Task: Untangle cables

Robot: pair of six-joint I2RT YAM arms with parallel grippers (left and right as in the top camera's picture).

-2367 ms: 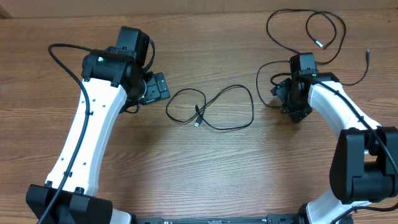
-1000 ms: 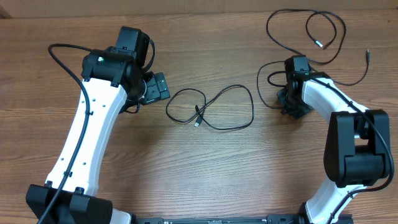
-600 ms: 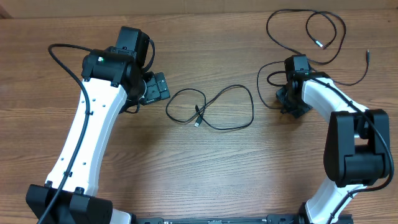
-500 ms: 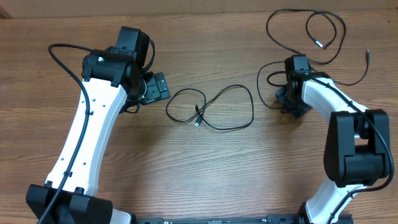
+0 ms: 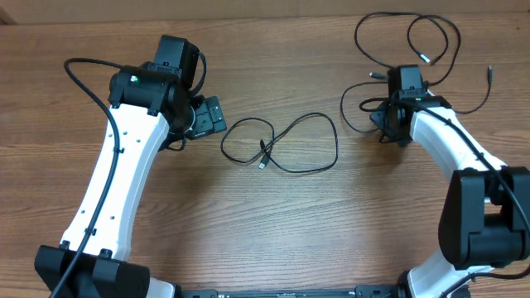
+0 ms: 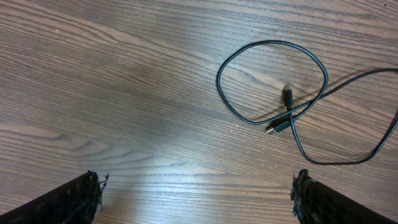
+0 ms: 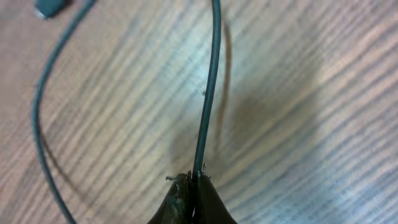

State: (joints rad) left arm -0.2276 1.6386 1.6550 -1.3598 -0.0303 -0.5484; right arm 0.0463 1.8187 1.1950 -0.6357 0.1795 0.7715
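From where I stand there are three black cords on the wooden table (image 5: 273,236), two of them tangled together at the right. The centre cable (image 5: 265,153) lies flat between the two arms, folded into a loose figure of eight with a small loop on the left and a wider one on the right. Its two plug ends rest close together, near where the strands cross. The left wrist camera shows the same crossing (image 6: 289,115), with nothing touching it.

The left gripper (image 5: 213,116) sits just left of that small loop, clear of the cord. Its jaws are spread wide with only bare wood between them (image 6: 198,183), so it has hold of nothing.

The two right-hand cables sprawl over the back right corner of the table in several open loops. One metal-tipped plug lies inside the loops and another end trails out towards the right edge. A bow of cord curves round to the right gripper (image 5: 389,128), which is down among the strands.

Its wrist camera settles the matter (from overhead the fingers are too dark to read). The jaws are pinched together (image 7: 193,186) on a single strand (image 7: 208,93), which runs straight up and away from the tips. A second strand curves past on the left of that view, free of the fingers
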